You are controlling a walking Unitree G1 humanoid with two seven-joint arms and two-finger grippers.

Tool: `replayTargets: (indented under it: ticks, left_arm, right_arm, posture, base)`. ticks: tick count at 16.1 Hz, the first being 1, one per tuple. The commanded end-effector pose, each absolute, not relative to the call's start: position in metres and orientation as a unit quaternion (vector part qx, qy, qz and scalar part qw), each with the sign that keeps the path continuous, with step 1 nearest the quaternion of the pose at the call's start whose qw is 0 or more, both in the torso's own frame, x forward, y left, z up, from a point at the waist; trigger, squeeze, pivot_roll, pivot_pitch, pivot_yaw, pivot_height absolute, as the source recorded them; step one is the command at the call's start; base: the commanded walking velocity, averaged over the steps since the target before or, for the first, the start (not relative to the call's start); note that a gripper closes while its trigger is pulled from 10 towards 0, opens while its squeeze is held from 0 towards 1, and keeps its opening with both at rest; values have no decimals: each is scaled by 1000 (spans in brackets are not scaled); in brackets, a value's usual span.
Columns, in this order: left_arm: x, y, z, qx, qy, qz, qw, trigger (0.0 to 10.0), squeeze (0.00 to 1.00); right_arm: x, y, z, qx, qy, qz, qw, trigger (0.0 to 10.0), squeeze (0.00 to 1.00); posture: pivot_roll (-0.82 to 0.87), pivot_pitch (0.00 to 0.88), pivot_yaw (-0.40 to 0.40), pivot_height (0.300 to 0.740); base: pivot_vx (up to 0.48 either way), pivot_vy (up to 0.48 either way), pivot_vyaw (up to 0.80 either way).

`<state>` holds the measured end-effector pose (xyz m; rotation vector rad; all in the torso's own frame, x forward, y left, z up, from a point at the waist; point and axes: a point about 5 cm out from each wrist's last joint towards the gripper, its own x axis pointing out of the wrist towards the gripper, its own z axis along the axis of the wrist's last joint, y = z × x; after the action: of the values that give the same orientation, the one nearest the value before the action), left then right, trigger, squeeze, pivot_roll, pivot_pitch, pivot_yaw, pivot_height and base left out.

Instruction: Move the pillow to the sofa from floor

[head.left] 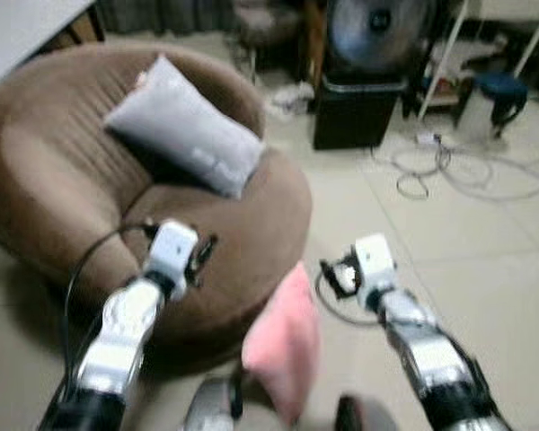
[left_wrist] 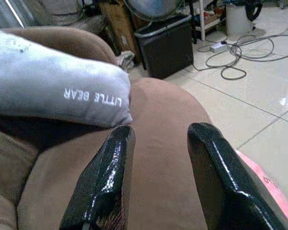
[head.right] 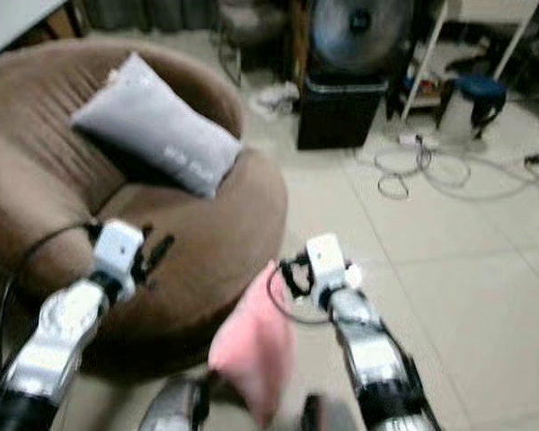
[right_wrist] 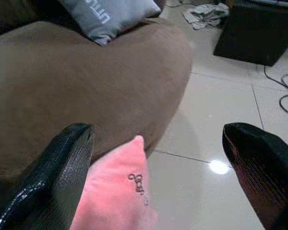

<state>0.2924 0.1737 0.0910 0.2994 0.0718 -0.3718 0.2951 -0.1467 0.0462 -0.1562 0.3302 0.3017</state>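
**Right wrist view: pink pillow between spread fingers**

Right gripper [right_wrist: 158, 163] is wide open and empty, one finger beside the pink pillow [right_wrist: 116, 196] at lower centre. The pillow stands on the floor [head.left: 449, 233], long axis upright, against the brown sofa [head.left: 63, 171]. Left gripper [left_wrist: 156, 163], half open and empty, hovers over the sofa seat, farther off.
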Motion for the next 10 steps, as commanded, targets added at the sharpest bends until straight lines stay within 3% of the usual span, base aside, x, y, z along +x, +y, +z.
replayTargets:
  ticks: [1, 10]
  left_arm:
    - [291, 167, 88, 148, 42, -196, 968, 10000, 0]
    - [291, 140, 78, 124, 36, -265, 956, 10000, 0]
  right_arm:
    - [293, -156, 45, -75, 170, 137, 973, 10000, 0]
    - [288, -173, 48, -95, 174, 125, 972, 10000, 0]
  posture:
    - [86, 0, 20, 628]
    - [41, 0, 6, 628]
  base:
    - [0, 0, 0]
    - [0, 0, 0]
